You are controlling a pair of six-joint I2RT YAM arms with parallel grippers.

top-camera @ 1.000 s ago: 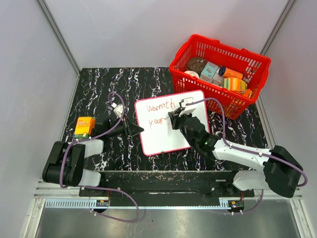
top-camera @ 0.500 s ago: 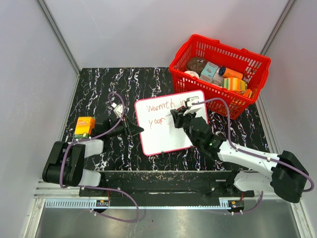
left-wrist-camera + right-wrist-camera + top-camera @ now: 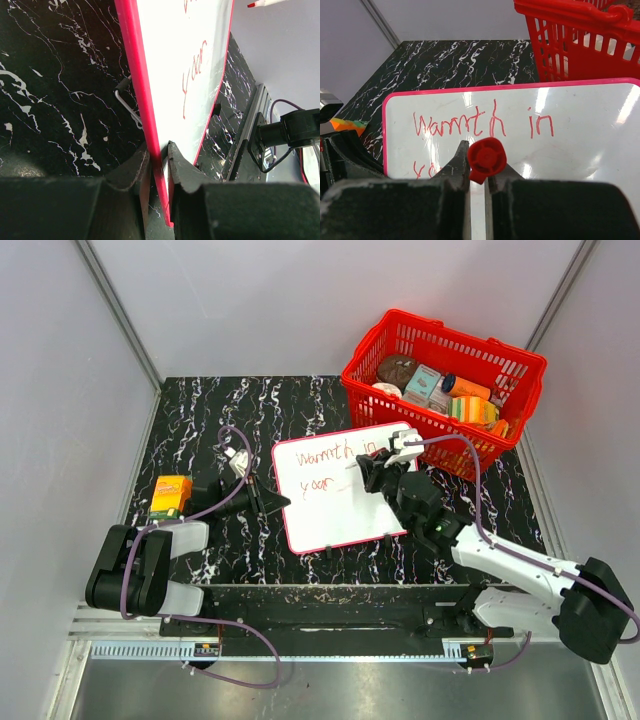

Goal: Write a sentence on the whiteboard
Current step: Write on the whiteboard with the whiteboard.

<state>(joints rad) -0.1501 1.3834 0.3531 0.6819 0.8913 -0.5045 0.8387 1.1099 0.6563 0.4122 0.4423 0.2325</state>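
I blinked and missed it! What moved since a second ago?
The right gripper, shut on the marker, slid right across the whiteboard, so "in" in the sentence now shows. The left gripper still pinches the whiteboard's edge. The whiteboard, basket and orange box have not moved.

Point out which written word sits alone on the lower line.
"your", alone beneath "Warmth"; "Warmth" and "in" share the top line of the whiteboard.
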